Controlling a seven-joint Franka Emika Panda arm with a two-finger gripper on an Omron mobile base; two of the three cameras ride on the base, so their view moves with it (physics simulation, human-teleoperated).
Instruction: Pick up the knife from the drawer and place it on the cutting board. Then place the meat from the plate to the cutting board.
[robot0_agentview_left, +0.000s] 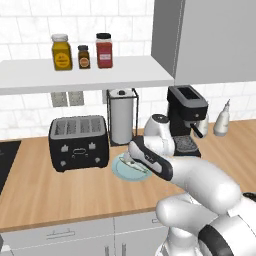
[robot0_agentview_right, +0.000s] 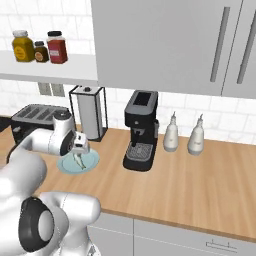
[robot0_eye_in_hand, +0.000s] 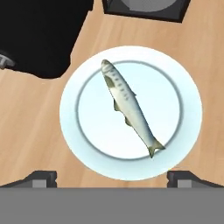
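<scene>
Meat (robot0_eye_in_hand: 129, 108), a small silvery fish, lying diagonally across light blue plate (robot0_eye_in_hand: 188, 92) on wooden countertop (robot0_eye_in_hand: 35, 131). Gripper (robot0_eye_in_hand: 112, 177) hanging directly above plate, jaws spread wide, holding nothing. Fingertips (robot0_eye_in_hand: 41, 177) cut off at lower edge. Plate partly hidden behind forearm in left base view; black toaster (robot0_agentview_left: 79, 142) just beside it, cropped in hand view.

In the left base view the plate (robot0_agentview_left: 118, 169) sits at frame centre on the countertop (robot0_agentview_left: 60, 190), the toaster (robot0_agentview_left: 78, 142) to its left, the paper towel holder (robot0_agentview_left: 122, 116) above it, the coffee machine (robot0_agentview_left: 187, 117) upper right. The meat (robot0_eye_in_hand: 129, 107) lies diagonally on the plate.
</scene>
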